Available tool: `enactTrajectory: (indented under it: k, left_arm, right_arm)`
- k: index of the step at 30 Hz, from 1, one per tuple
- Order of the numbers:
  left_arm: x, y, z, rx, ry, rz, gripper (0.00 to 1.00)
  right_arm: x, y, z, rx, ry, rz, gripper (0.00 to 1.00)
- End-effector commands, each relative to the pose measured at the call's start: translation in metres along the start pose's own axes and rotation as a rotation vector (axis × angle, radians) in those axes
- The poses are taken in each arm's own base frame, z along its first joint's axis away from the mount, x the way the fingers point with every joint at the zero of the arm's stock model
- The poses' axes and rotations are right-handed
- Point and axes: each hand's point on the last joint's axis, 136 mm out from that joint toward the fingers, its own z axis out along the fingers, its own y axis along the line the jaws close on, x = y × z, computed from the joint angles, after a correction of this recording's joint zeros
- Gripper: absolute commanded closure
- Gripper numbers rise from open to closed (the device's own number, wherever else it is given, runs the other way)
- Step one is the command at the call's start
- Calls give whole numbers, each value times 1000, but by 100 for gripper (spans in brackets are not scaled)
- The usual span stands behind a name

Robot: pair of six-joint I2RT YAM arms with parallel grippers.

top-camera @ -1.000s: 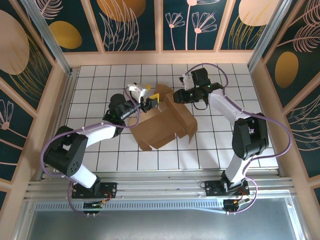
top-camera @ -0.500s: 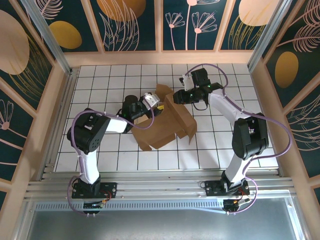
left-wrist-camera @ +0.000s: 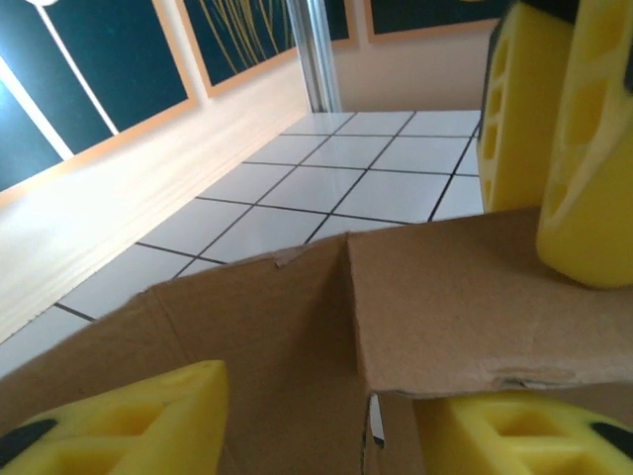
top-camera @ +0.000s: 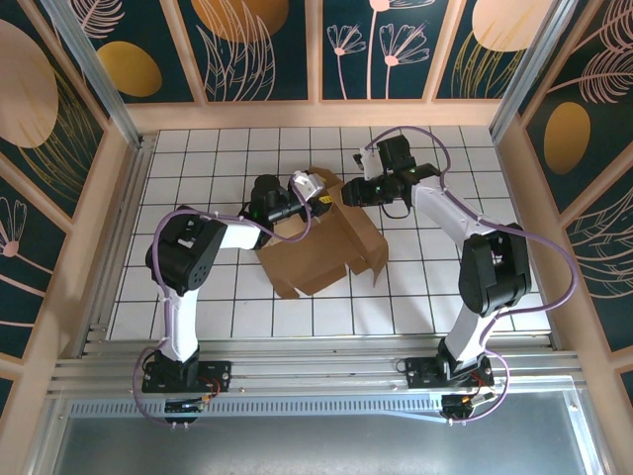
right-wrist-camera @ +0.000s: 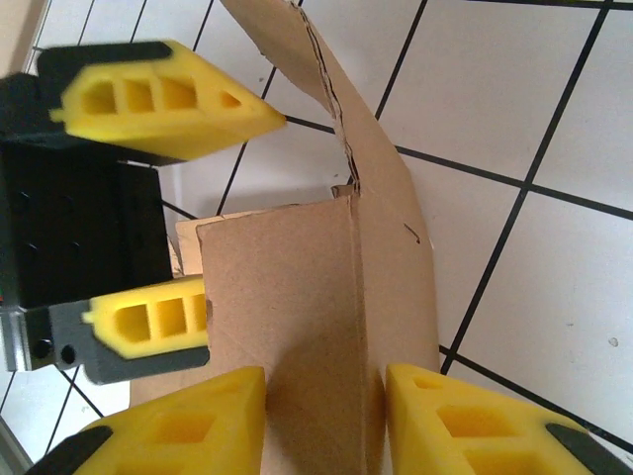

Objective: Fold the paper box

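Observation:
The paper box [top-camera: 318, 249] is brown cardboard, partly folded, lying mid-table with flaps raised at its far side. My right gripper [top-camera: 349, 191] reaches in from the right and is part open astride a doubled upright flap [right-wrist-camera: 326, 297], with a yellow pad on each side of it [right-wrist-camera: 324, 421]. From the left, my left gripper [top-camera: 318, 196] sits at the same far edge. Its jaws stand apart astride a cardboard corner [left-wrist-camera: 346, 327], with one flap lying over its right-hand finger [left-wrist-camera: 514, 435]. Its yellow fingers [right-wrist-camera: 163, 99] also appear in the right wrist view.
The floor is white tiles [top-camera: 198, 158] with dark lines. Wooden walls [top-camera: 316, 114] enclose it at the back and on both sides. A metal rail [top-camera: 316, 371] runs along the near edge, where the arm bases stand.
My left gripper has moved right and down to the box's raised flaps, and its jaws have narrowed. The right gripper and the flap between its jaws stayed put.

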Motion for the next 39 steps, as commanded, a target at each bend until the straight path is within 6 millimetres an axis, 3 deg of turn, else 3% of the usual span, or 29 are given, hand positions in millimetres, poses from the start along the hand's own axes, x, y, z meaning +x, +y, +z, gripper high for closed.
enactTrajectory:
  k: [1, 5, 11, 16, 20, 25, 27, 31, 33, 39]
  left_arm:
    - [-7, -4, 3, 55, -35, -25, 58]
    - [-10, -1, 5, 48, -31, -108, 75]
    - [-13, -3, 6, 68, -26, -259, 78]
    - [-15, -6, -2, 59, -25, -311, 61]
    - [-29, -3, -22, -2, -57, -355, 44]
    - [-42, -6, -55, -83, -81, -392, 41]
    - [-33, 2, -59, -147, -31, -401, 43]
    - [25, 39, -43, -330, 297, -474, 51]
    - [48, 38, -35, -305, 414, -519, 52]
    - [61, 30, -23, -219, 425, -618, 52]
  right_arm:
    - [0, 7, 0, -17, 6, -10, 63]
    - [-1, 6, 2, -9, 4, -6, 64]
    - [-2, 3, 2, 6, -5, -1, 64]
    - [-4, 3, 0, 13, -15, -1, 64]
    - [-4, 3, -1, 19, -17, -4, 64]
    - [-5, 1, -1, 29, -22, -8, 64]
    - [-5, 2, -1, 29, -21, -10, 64]
    - [-7, 4, -1, 21, -25, -13, 64]
    - [-6, 4, -1, 20, -23, -12, 64]
    - [-4, 4, 1, 18, -18, -7, 64]
